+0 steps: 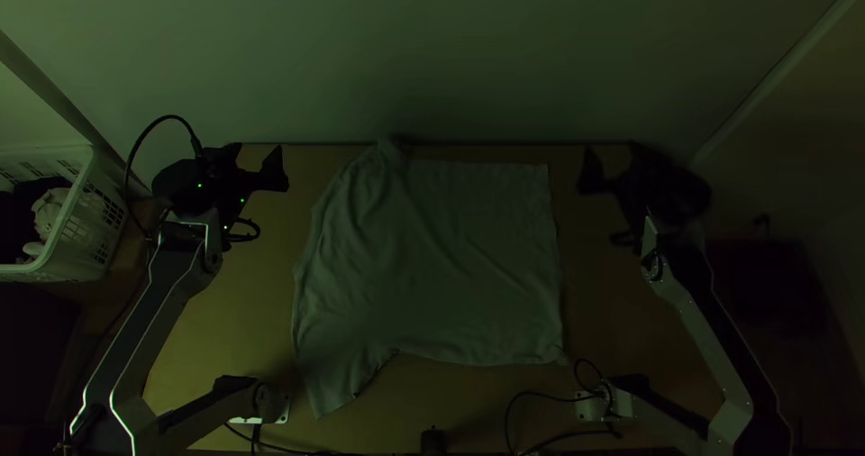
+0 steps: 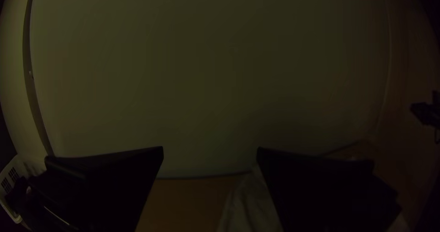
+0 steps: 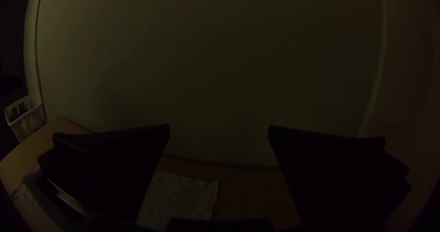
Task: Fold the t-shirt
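- The light wooden table (image 1: 225, 330) runs up to a pale wall (image 1: 432, 59) along its far edge, and carries the task's one garment.
- The t-shirt (image 1: 432, 267) lies spread across the middle of the table, lightly creased, between the two arms. A small part is bunched up at the far edge, while a sleeve (image 1: 333, 384) points out at the near left. It touches neither gripper.
- The basket (image 1: 97, 226) is white, with slotted walls, and sits past the table's left side, at the edge of the top view. It has things in it, and the right wrist view also shows it, with pale stuff at its slots.
- The left gripper (image 1: 256, 155) is over the far left part of the table, fingers spread wide with nothing between them, to the left of the shirt.
- The right gripper (image 1: 613, 154) is at the far right, likewise parted and holding nothing, to the right of the shirt.
- Inside the basket, a dark mass (image 1: 22, 208) fills the left part of what shows; it is too dim to name.
- Next to it in the basket is a smaller pale, crumpled bundle (image 1: 50, 211), on the side toward the table. It looks like cloth, though I can't tell what kind.
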Controlling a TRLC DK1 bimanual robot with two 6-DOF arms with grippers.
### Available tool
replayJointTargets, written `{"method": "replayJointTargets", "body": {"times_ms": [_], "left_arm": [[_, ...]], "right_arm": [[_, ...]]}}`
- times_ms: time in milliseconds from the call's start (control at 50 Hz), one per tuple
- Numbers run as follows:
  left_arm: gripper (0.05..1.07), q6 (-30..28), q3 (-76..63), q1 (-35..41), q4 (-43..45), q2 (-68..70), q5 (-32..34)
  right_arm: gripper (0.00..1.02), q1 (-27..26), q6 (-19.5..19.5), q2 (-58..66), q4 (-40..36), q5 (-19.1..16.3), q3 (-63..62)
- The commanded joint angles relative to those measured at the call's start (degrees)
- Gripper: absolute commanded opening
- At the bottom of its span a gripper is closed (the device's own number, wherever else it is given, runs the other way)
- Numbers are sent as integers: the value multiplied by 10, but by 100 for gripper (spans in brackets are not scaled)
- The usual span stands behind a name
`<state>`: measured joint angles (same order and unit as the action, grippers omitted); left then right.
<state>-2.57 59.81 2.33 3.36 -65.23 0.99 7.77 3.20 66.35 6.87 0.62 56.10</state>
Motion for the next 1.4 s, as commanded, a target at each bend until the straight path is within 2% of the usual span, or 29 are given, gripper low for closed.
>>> {"method": "replayJointTargets", "body": {"times_ms": [0, 100, 280, 460, 740, 900, 1080, 1140, 1380], "left_arm": [[103, 12, 58, 11, -4, -46, 0], [103, 39, 116, 13, -32, -104, 0], [103, 50, 184, 17, -52, -190, 1], [103, 95, 281, 9, -143, -291, 5], [102, 124, 374, 10, -215, -394, 5], [102, 128, 431, 10, -257, -451, 5], [99, 129, 519, 11, -340, -531, 5], [92, 129, 528, 12, -345, -545, 5], [92, 127, 566, 18, -357, -605, 7]], "right_arm": [[98, 3, -21, 48, -3, -1, 50], [98, 2, -36, 95, -15, -1, 90], [98, 0, -49, 169, -40, -1, 157], [98, -4, -63, 250, -92, -1, 236], [98, -4, -98, 332, -130, -4, 309], [98, -7, -124, 396, -209, -5, 383], [98, -4, -139, 437, -218, -6, 408], [98, -3, -146, 448, -223, -5, 415], [98, -3, -162, 485, -257, -5, 438]]}}
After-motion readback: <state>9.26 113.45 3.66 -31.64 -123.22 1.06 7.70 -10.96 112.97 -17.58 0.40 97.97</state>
